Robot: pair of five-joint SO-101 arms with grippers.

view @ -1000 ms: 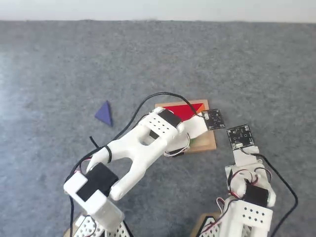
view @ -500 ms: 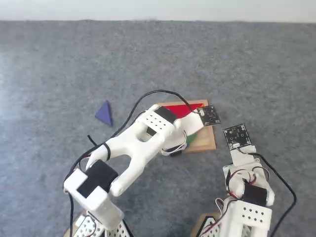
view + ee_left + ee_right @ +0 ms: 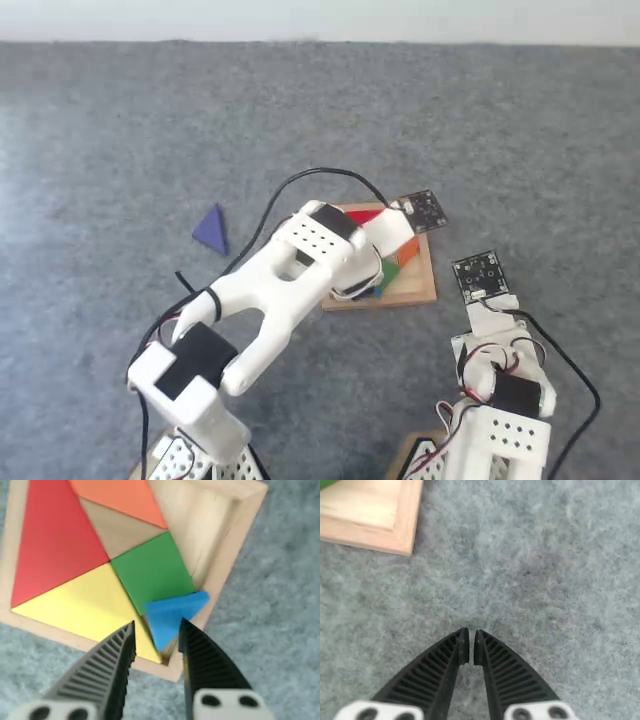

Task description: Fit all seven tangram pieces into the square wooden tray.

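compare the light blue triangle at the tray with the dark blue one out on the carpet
Shade: the light blue triangle is brighter; the dark blue triangle leans purple. Place: the light one sits at the corner of the wooden tray by the green square, between the fingers of the left gripper; the dark one lies alone on the carpet, apart from the tray. Both are triangles.

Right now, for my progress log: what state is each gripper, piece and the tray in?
blue triangle: tilted, unseated, in the tray corner.
left gripper: open, astride blue triangle.
right gripper: shut, empty, above carpet.
purple triangle: flat on carpet, outside tray.
green square: seated flat.
tray: partly filled.
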